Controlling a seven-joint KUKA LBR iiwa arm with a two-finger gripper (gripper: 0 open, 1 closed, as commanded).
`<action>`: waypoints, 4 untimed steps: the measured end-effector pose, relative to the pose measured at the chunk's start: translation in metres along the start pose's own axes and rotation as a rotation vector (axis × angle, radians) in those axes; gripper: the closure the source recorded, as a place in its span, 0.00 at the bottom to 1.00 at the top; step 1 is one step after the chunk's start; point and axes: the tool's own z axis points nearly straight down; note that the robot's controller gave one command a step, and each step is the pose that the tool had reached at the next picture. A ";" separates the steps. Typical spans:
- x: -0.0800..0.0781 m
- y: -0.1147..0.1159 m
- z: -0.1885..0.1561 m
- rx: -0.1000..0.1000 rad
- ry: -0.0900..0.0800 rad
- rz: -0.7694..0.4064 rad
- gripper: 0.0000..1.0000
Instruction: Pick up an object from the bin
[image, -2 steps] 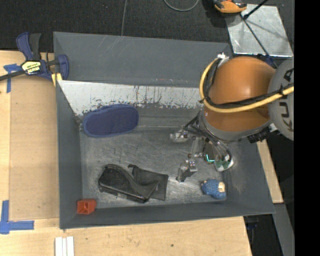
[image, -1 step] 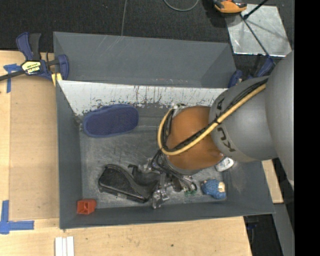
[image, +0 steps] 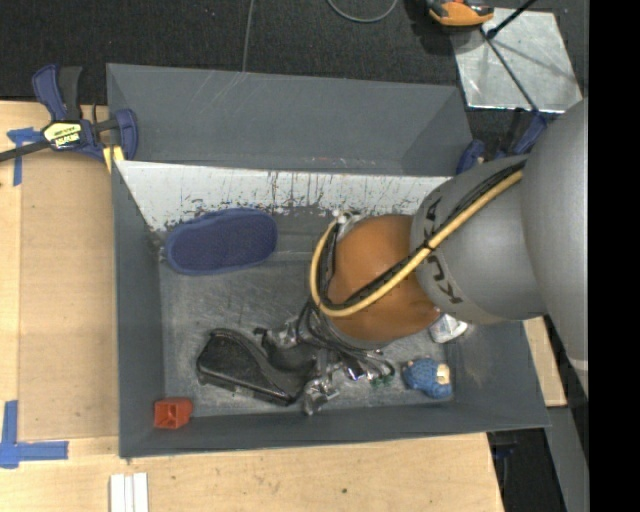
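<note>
My gripper (image: 325, 378) is low in the front middle of the bin, under the arm's orange cover. It sits right at the right end of a black, wedge-shaped tool (image: 240, 366) that lies flat on the bin floor and reaches to the left. Whether it touches the tool cannot be told. A small blue lump with a yellow patch (image: 428, 378) lies just right of the gripper, near the front wall.
A flat blue oval pad (image: 221, 241) leans at the back left. A small red-orange block (image: 172, 414) sits in the front left corner. A pale whitish thing (image: 448, 328) peeks out beneath the arm at the right.
</note>
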 end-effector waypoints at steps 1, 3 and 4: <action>-0.004 0.001 -0.002 0.000 -0.016 -0.002 1.00; 0.000 -0.007 -0.021 -0.006 0.007 -0.088 1.00; 0.000 -0.008 -0.021 -0.005 0.006 -0.086 0.00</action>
